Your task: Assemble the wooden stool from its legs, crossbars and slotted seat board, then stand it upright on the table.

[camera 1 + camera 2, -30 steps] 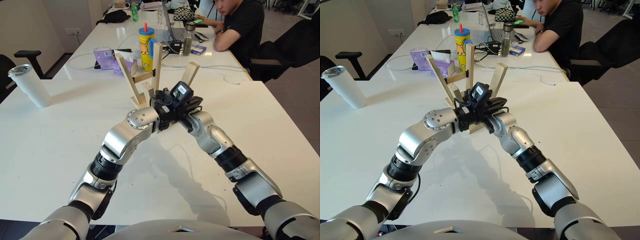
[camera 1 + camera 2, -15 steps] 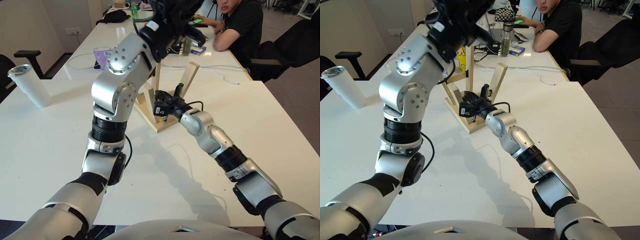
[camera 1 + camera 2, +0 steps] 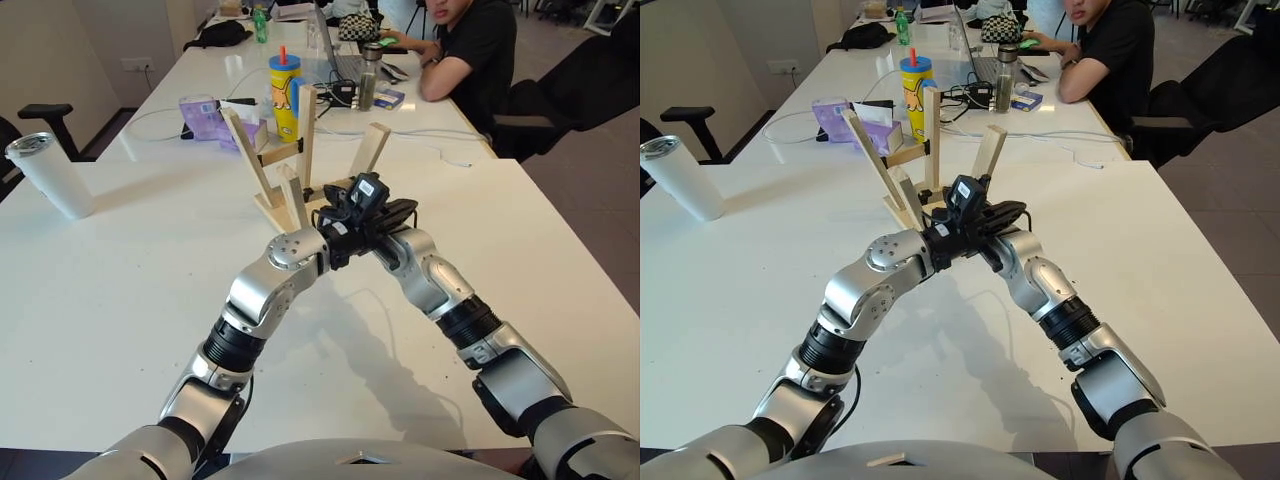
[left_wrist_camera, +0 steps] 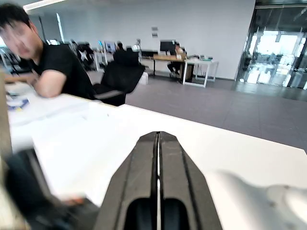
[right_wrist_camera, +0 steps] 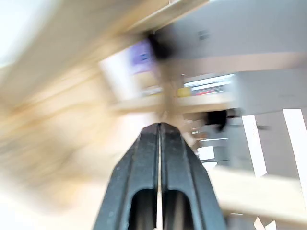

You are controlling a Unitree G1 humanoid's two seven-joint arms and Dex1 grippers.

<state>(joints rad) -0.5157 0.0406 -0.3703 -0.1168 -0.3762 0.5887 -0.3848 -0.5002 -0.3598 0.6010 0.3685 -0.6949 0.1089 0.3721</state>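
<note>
long white desk [image 3: 130,260] in an open office, with a second desk butted on at the far end. on that far stretch a yellow cup with a straw [image 3: 284,85], a purple tissue pack [image 3: 200,112] and a dark bottle [image 3: 368,75] are noted among cables. a white tumbler [image 3: 48,175] is seen standing well apart at the desk's left edge.

the stool [image 3: 307,150] is found near the middle of the desk, upside down: the seat board [image 3: 270,207] is laid flat on the desk and the legs [image 3: 244,150] are pointed upward, splayed outward. four legs are counted, one of them half hidden behind the arms. a crossbar [image 3: 281,153] is fitted between the two legs on the far left side.

both arms are brought together just in front of the stool, on the near right of the seat board, the wrists crossed over one another. the left tool [image 4: 158,136] is seen with its fingers pressed together, nothing pinched, aimed out over bare desk toward the robot's right. the right tool [image 5: 159,127] is likewise pressed together with nothing between the fingers, and is aimed into the stool's woodwork, which is blurred close behind the tips. whether either tool is touching the wood cannot be told.
</note>
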